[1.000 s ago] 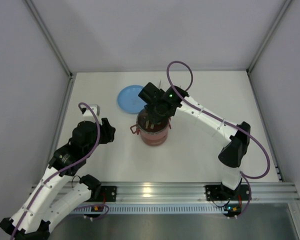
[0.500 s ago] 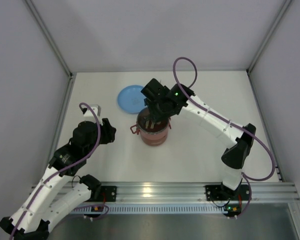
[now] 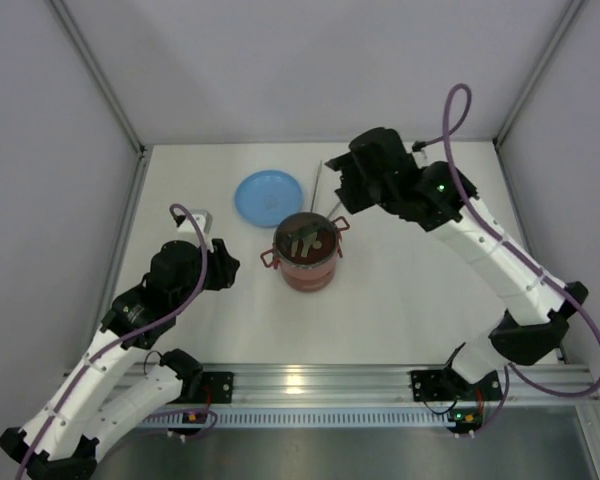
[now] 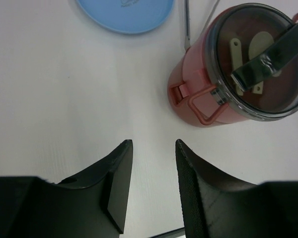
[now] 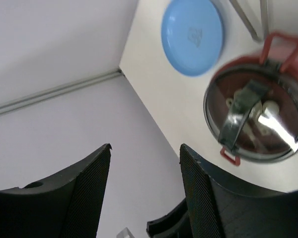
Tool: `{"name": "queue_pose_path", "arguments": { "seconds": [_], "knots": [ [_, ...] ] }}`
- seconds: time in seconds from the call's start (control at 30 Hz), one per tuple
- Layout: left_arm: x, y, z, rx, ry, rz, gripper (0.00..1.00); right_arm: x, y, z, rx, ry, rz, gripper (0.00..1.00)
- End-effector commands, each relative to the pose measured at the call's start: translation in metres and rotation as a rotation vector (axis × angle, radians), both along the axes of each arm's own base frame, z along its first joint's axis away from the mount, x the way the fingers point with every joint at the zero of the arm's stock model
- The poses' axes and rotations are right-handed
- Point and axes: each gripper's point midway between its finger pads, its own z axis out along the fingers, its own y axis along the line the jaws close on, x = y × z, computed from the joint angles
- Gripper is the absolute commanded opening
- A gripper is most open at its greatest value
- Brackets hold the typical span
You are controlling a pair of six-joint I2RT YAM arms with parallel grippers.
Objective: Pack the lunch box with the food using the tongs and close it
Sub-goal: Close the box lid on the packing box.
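The dusty-red lunch box [image 3: 306,256] stands mid-table with its grey top lid [image 4: 258,59] on and the handle lying across it. No food shows in any view. The silver tongs [image 3: 320,186] lie on the table just behind the box, also seen as tongs [image 4: 187,25] in the left wrist view. My right gripper [image 3: 340,178] hangs raised behind and right of the box, open and empty, looking down on the lid [image 5: 258,119]. My left gripper [image 4: 154,144] is open and empty, raised over the table left of the box [image 4: 198,94], apart from it.
A flat light-blue plate [image 3: 268,197] lies behind and left of the box, bare in the wrist views [image 5: 192,34]. White walls close in the table on three sides. An aluminium rail [image 3: 310,385] runs along the near edge.
My right gripper has let go of the lid, opened and swung up and back to the right. The lid stays on the box. The left arm barely moved.
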Motion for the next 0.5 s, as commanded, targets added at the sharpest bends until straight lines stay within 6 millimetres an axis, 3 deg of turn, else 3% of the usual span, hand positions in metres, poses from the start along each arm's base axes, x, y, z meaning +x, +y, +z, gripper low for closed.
{"name": "queue_pose_path", "arguments": {
  "seconds": [0.0,0.13,0.23,0.47],
  "knots": [
    [-0.009,-0.026,0.014,-0.066,-0.039,-0.158,0.43,0.019,-0.049,0.044,-0.112,-0.218,0.019,0.57],
    [-0.012,-0.038,0.019,-0.09,-0.04,-0.222,0.42,0.035,-0.103,0.036,-0.28,-0.302,0.007,0.57],
    [-0.015,-0.052,0.033,-0.137,-0.052,-0.289,0.42,0.048,-0.129,0.03,-0.448,-0.381,0.045,0.56],
    [0.001,-0.097,0.047,-0.151,-0.049,-0.377,0.41,0.074,-0.135,0.007,-0.58,-0.405,0.148,0.56]
  ]
}}
